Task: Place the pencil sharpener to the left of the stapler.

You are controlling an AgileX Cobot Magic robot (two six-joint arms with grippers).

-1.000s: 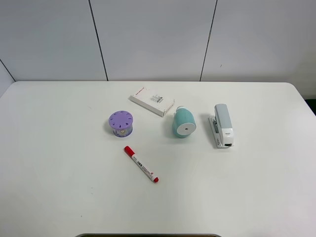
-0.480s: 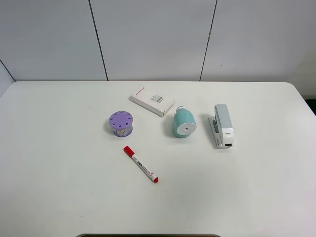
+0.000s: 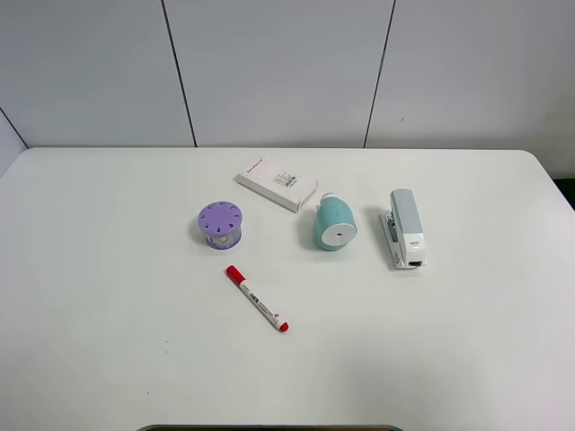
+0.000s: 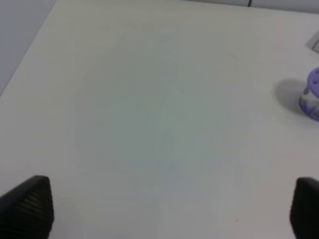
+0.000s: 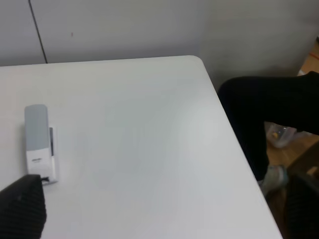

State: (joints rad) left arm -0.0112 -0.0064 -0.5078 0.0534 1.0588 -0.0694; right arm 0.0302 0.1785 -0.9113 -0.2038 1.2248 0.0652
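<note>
The pencil sharpener (image 3: 334, 224) lies near the tabletop's (image 3: 108, 359) middle, already left of the stapler (image 3: 405, 228), its long axis toward the far edge. The right gripper (image 5: 159, 209), spread wide and empty, seems nearer; the left gripper (image 4: 169, 209) is also released.

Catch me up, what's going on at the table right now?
Nothing is being handled. The teal pencil sharpener lies on its side on the table, already left of the stapler and apart from it. Both hands are open and hold nothing: the left hand over bare tabletop, the right hand near the stapler.
</note>
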